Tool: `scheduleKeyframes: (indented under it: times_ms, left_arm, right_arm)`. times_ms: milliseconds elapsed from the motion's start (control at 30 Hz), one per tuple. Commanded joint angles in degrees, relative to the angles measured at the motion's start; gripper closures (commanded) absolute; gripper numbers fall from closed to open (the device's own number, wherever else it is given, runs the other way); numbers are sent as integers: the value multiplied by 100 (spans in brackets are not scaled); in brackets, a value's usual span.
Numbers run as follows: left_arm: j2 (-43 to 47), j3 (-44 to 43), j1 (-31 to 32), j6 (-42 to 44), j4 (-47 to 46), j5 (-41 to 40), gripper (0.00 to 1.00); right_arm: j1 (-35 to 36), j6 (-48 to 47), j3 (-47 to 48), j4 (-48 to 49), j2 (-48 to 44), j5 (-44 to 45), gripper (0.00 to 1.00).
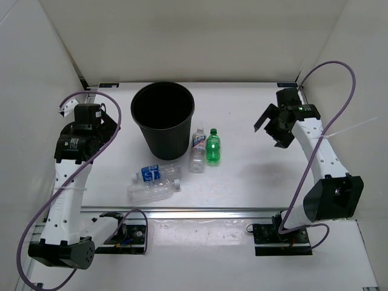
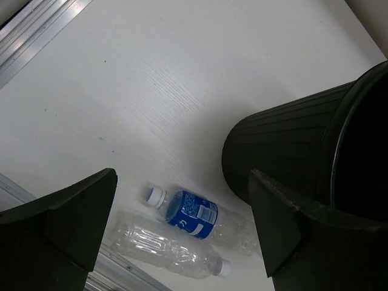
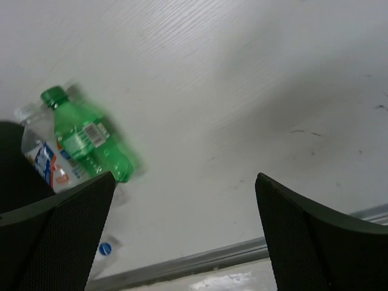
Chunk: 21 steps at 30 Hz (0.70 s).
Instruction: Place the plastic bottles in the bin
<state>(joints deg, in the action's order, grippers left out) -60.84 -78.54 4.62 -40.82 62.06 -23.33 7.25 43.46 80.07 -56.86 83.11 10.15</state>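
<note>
Green bottle (image 1: 213, 147) and labelled clear bottle (image 1: 197, 150) lying side by side on the counter (image 1: 254, 176), just right of the bin (image 1: 167, 142); blue-labelled bottle (image 1: 154, 173) and plain clear bottle (image 1: 153, 190) in front of it. Well apart from all four: left hand (image 1: 102, 118) at the bin's left, right hand (image 1: 271, 128) far right. Each released, fingers spread, grasping nothing.

A white table (image 1: 260, 173) carries the black bin (image 1: 163, 140), standing upright. Just right of it a green bottle (image 1: 213, 147) and a white-labelled bottle (image 1: 197, 150) lie side by side. Nearer, a blue-labelled bottle (image 1: 154, 174) and a plain clear bottle (image 1: 151, 191) lie together.
</note>
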Motion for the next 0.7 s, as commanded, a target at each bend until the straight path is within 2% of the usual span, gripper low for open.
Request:
scheduleKeyframes:
  times_ms: [0, 67, 200, 333, 500, 667]
  left_arm:
    - [274, 180, 56, -128, -1, 30, 0]
    - [361, 277, 56, -128, -1, 30, 0]
    - [591, 523, 56, -67, 60, -30, 0]
    - [740, 585, 109, 152, 183, -277, 0]
    - [741, 481, 162, 372, 332, -347, 0]
    - [687, 366, 162, 434, 412, -216, 0]
  right_arm:
    - [119, -742, -141, 413, -49, -1014, 0]
    - [259, -873, -54, 360, 319, -1565, 0]
    - [795, -927, 280, 246, 1092, -1797, 0]
    - [1199, -1067, 351, 824, 1752, -2508, 0]
    - [1551, -1121, 789, 1317, 2698, -2703, 0]
    - [1622, -1173, 1440, 1318, 3544, -2817, 0]
